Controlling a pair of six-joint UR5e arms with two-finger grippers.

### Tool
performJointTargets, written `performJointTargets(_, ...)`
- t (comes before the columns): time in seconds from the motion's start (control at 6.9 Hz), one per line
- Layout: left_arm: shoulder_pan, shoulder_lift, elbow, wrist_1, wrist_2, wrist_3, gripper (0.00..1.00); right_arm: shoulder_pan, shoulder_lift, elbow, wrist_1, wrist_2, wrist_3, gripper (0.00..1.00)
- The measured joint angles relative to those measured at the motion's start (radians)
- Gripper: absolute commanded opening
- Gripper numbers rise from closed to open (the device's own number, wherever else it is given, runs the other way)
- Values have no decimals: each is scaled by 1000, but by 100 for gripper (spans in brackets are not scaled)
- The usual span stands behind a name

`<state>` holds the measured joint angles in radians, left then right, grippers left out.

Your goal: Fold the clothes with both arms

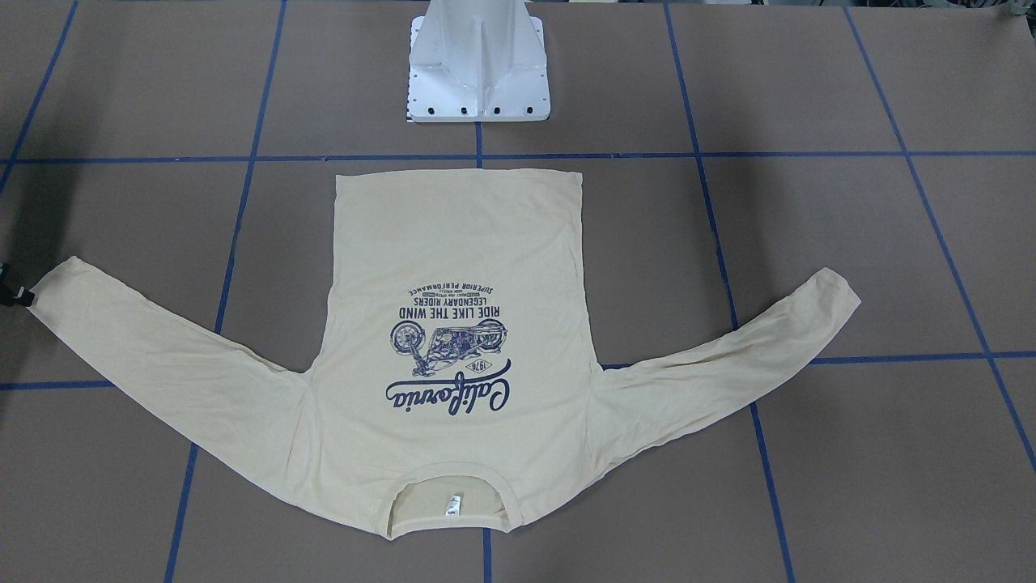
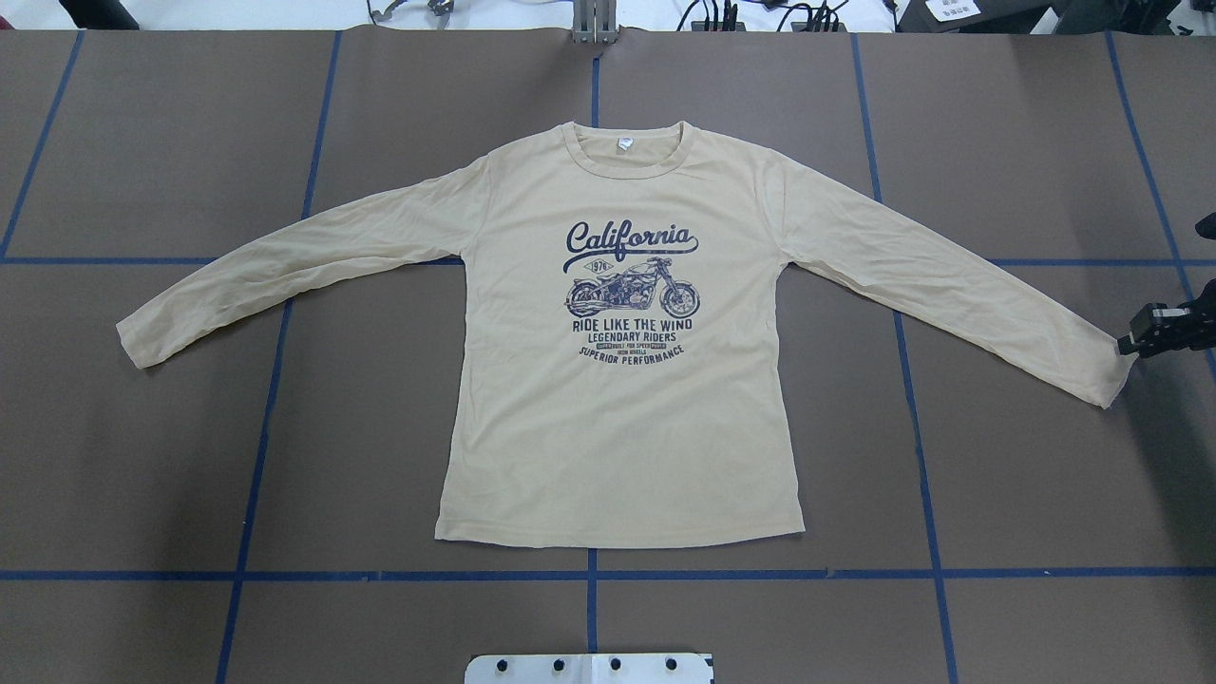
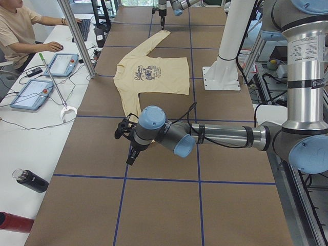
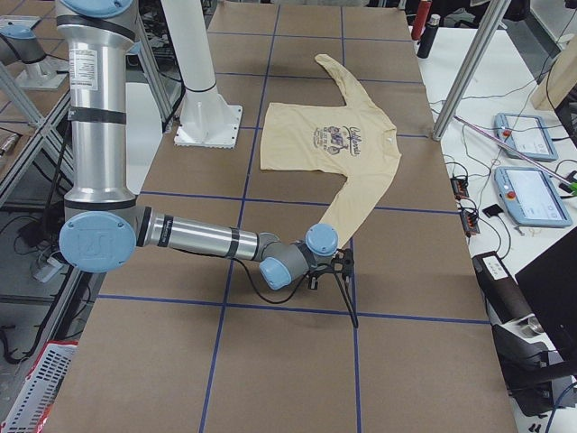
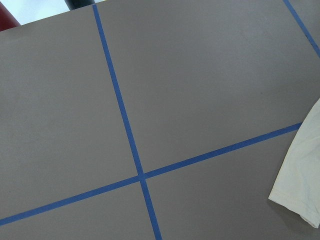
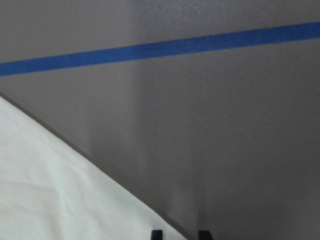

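Note:
The clothes are one cream-yellow long-sleeved T-shirt (image 2: 617, 427) lying flat with its print up, both sleeves spread and the neckline far from the robot base. My right gripper (image 2: 1126, 344) is at the right sleeve's cuff (image 2: 1102, 375), its fingertips astride the edge. In the right wrist view its fingertips (image 6: 157, 233) stand a little apart, open, with the cuff's edge between them and fabric (image 6: 60, 190) beside them. My left gripper (image 3: 129, 159) shows only in the exterior left view, high over the table near the left sleeve's cuff (image 5: 300, 190). I cannot tell whether it is open or shut.
Blue tape lines (image 2: 589, 575) grid the brown table. The white pedestal base (image 1: 477, 73) stands behind the shirt's hem. On the operators' side, a person (image 3: 15, 25) sits at a bench with control tablets (image 3: 31, 92), bottles (image 3: 31, 180) and metal poles (image 3: 77, 36).

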<state>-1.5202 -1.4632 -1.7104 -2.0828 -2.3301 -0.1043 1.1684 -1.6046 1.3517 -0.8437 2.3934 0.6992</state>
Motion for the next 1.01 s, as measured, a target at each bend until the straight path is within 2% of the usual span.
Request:
performJointTargets(0.14, 0, 0, 0, 1, 0, 0, 100, 0, 0, 1, 1, 1, -1, 58)
performJointTargets(0.58, 0, 0, -1, 0, 0, 0, 100, -2, -4, 2, 2, -3, -1, 59)
performJointTargets(1.01, 0, 0, -3, 0, 0, 0, 100, -8, -9, 0, -1, -4, -1, 53)
